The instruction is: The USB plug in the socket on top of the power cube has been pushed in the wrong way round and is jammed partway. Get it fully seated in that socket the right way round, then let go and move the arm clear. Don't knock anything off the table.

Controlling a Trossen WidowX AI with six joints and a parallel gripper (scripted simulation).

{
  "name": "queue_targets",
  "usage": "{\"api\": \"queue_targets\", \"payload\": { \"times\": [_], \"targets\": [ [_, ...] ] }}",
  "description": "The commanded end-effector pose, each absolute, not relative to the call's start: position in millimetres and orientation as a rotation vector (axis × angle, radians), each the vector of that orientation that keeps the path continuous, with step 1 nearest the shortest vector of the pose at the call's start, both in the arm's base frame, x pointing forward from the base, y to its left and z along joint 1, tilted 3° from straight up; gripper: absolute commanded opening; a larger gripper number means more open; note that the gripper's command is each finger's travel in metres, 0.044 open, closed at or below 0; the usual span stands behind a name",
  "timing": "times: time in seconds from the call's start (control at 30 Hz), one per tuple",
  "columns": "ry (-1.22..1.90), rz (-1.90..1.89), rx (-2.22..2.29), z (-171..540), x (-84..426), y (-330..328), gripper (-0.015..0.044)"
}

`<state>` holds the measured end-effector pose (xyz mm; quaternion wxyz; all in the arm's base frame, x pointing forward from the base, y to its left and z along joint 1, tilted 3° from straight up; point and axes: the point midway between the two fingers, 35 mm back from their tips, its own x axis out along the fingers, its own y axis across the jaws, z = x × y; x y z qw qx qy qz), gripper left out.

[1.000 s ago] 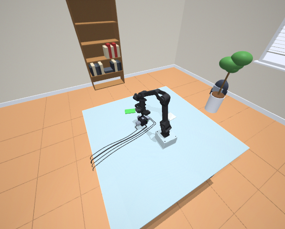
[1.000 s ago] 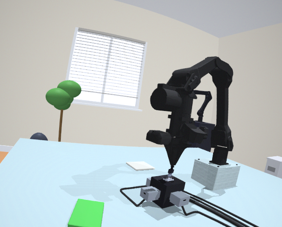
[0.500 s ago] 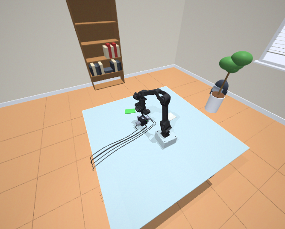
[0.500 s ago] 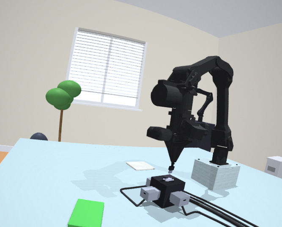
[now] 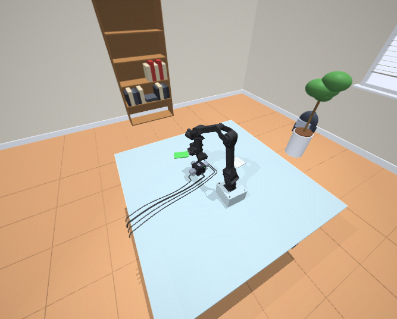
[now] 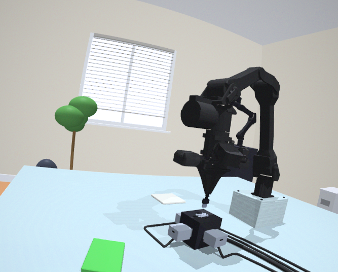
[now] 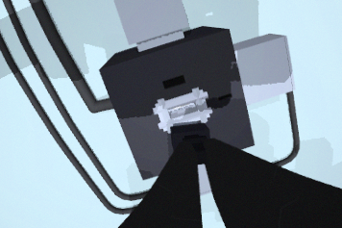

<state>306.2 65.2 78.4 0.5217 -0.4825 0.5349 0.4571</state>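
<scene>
My gripper [image 6: 207, 195] [image 7: 197, 152] is shut on the small black USB plug [image 6: 205, 201] [image 7: 189, 133]. The plug's silver metal end points down and is out of the socket, a short gap above the cube's top in the exterior view. The black power cube [image 5: 200, 170] [image 6: 194, 234] [image 7: 139, 86] stands on the table. The pale-framed socket [image 6: 201, 215] [image 7: 163, 116] is on its top; the wrist view shows its opening just beyond the plug. The cube appears turned relative to the fingers there. Which way round the plug faces I cannot tell.
Grey plug blocks [image 6: 180, 232] [image 6: 216, 238] [image 7: 151, 9] [image 7: 265, 66] stick out of the cube's sides. Black cables [image 5: 169, 197] [image 7: 58, 54] run to the table edge. A green slab [image 5: 181, 155] [image 6: 104, 256] and a white slab [image 5: 239, 162] [image 6: 168, 198] lie nearby.
</scene>
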Motion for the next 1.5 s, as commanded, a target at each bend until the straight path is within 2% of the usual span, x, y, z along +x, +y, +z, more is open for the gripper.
{"api": "queue_targets", "payload": {
  "times": [0.0, 1.47],
  "targets": [
    [1.322, 1.023, -1.084, 78.0, 305.9, 65.1, 0.0000],
    [1.560, 0.130, -0.194, 78.0, 305.9, 65.1, 0.0000]
  ]
}}
